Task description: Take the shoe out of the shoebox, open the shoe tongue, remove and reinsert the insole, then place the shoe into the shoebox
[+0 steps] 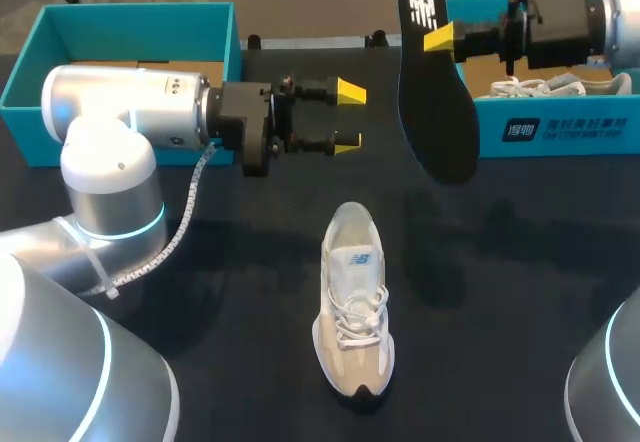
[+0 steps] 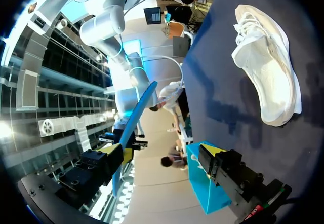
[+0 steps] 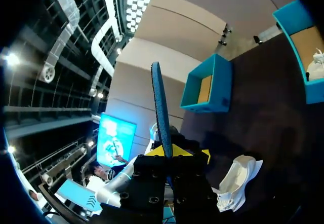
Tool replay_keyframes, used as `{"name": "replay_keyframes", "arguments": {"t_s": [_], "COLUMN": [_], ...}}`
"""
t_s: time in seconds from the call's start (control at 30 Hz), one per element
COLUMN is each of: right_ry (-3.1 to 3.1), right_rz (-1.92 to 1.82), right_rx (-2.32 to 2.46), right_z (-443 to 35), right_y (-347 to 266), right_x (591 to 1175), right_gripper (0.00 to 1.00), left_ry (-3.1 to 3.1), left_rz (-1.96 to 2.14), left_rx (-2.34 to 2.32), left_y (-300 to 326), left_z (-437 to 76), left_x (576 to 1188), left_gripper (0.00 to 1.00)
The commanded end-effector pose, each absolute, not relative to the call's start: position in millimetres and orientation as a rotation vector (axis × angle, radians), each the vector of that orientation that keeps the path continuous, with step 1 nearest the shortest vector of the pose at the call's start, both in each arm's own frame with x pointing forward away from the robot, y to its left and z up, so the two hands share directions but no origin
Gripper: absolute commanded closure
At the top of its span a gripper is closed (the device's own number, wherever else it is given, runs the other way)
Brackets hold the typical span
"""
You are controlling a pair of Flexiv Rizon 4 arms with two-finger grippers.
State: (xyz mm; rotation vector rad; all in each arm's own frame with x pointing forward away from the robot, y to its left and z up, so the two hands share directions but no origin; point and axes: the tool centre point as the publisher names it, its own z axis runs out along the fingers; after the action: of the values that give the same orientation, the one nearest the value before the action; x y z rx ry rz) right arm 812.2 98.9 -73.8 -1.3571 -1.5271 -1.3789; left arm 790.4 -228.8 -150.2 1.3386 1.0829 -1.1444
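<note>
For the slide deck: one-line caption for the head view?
Right gripper holds the black insole aloft; left gripper open; white shoe on the table.

The head camera looks down on the worktop from above and behind. Both wrist cameras face sideways across it; all three share the shoe.

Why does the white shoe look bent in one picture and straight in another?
Left wrist view: the fisheye lens bows the shoe and table; right wrist view: it bows the blue box; head view: straight lines, faint shadows on the table beneath the insole.
</note>
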Motion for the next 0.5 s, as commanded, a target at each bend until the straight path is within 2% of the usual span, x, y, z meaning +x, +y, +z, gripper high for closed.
{"name": "replay_keyframes", "arguments": {"t_s": [0.03,0.5], "right_ry": [-1.479,-1.335], "right_rz": [-1.341,-1.252], "right_rx": [-1.378,-1.454], "right_z": [-94,-125], "right_y": [108,114], "right_x": [828,846], "right_gripper": [1.0,1.0], "left_ry": [1.069,1.086], "left_rz": [-1.132,-1.128], "left_rx": [1.319,1.226], "left_y": [-224,-239], "left_z": [-149,-149], "left_x": [785,802], "left_gripper": [0.0,0.0]}}
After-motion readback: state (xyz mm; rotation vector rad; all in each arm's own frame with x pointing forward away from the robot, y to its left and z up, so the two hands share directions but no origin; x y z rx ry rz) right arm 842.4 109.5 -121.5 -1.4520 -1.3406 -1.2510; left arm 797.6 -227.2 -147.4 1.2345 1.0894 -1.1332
